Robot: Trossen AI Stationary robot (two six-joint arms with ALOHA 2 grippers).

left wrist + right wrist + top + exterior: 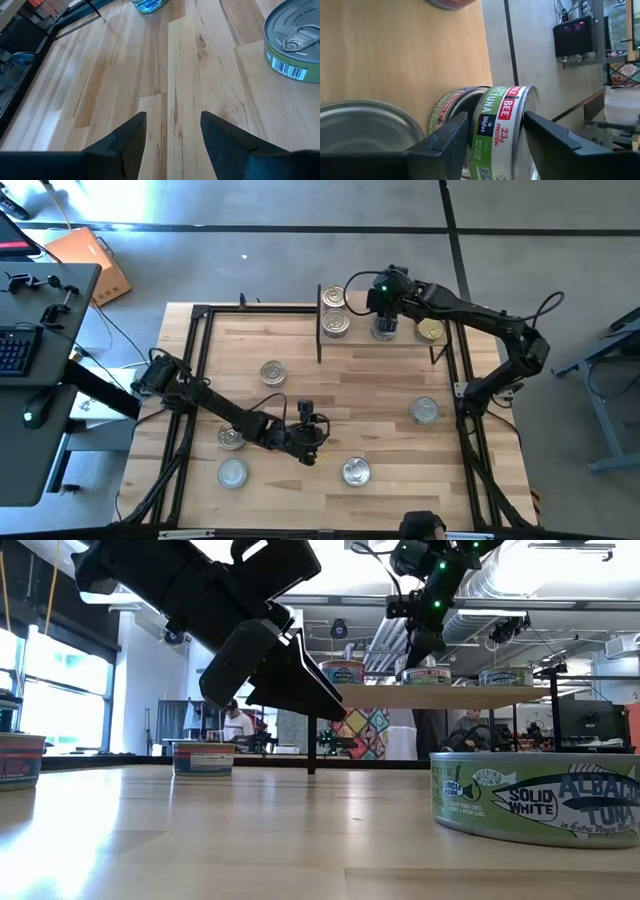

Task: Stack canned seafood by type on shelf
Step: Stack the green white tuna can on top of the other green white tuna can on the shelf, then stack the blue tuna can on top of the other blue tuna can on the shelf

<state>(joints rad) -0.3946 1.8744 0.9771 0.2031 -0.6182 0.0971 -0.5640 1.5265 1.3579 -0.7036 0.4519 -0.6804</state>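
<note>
Presently on the shelf (395,337): a pair of tins (334,311) at its left end, one behind the other, a gold-lidded tin (430,330) at its right end, and a middle tin (384,329) with the right gripper (383,313) directly over it. In the right wrist view the fingers (442,145) straddle a green-labelled can (502,135) sitting on a second one, with no clear gap on either side, so this can looks still held or only just being let go. Off the shelf, on the tabletop (380,395) in front of it: one tin (273,372) near its left end, one (425,410) below its right end, three farther forward (232,438) (233,473) (356,471). Left gripper (312,442) hovers low over bare wood well forward of the shelf, fingers (125,140) parted, holding nothing; nearest loose tin just beside it. Judged status: shelf partly filled, one stack begun, five tins still to collect and sort by type.
</note>
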